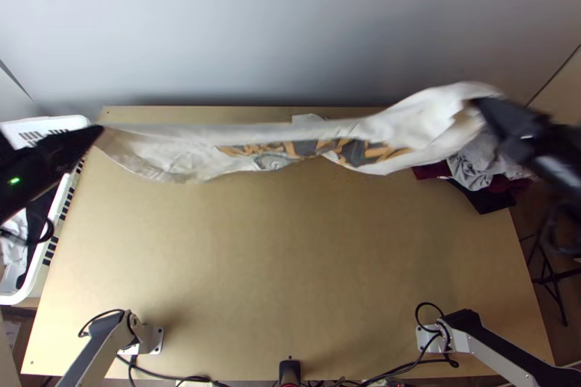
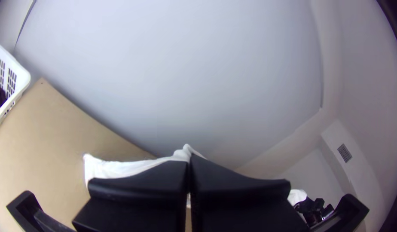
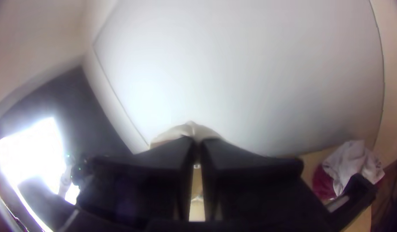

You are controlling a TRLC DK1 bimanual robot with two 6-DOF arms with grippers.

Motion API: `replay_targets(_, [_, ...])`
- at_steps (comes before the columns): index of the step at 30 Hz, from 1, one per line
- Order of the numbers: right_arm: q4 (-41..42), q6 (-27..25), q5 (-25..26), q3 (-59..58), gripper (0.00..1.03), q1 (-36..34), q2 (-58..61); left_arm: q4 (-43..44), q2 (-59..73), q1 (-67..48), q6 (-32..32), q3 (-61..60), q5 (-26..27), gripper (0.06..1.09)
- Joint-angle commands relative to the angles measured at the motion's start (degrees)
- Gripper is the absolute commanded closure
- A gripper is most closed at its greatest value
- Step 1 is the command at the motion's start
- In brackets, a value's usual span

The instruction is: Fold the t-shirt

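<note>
Table [image 1: 283, 263], wooden, nearest; left pincer [image 1: 99, 133] at its ten o'clock, right pincer [image 1: 476, 105] at two, each clamped on an edge of one white printed t-shirt [image 1: 290, 134], slung between them toward twelve. Handling, as judged: light, limp, best held by opposite corners.

On my feed I see a white fabric t-shirt [image 1: 290, 133] with an orange-and-dark-grey print [image 1: 312, 149], a tan wooden counter [image 1: 290, 256] and a dark-slotted white plastic basket [image 1: 54, 123].

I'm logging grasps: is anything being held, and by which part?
The white t-shirt: left gripper grips one end, right gripper the other; hem or shoulder, I can't tell.
</note>
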Motion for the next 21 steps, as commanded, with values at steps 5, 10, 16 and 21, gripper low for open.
replay_targets(5, [1.6,8.9,-1.5,21.9,1.00,-8.3,-0.1,10.7,-10.2,1.4,-15.4,7.8,-0.1,1.05])
replay_targets(10, [5.8,11.2,-1.6,25.1,1.00,-9.6,-2.1,12.6,-11.6,3.7,-18.3,11.4,-0.8,1.05])
replay_targets(16, [10.3,11.8,-0.1,27.2,1.00,-10.0,-3.2,13.0,-11.7,3.7,-18.6,16.2,-3.0,1.05])
replay_targets(21, [10.4,11.8,-0.1,24.9,1.00,-10.4,-4.0,13.1,-11.8,3.7,-18.5,15.8,-3.6,1.05])
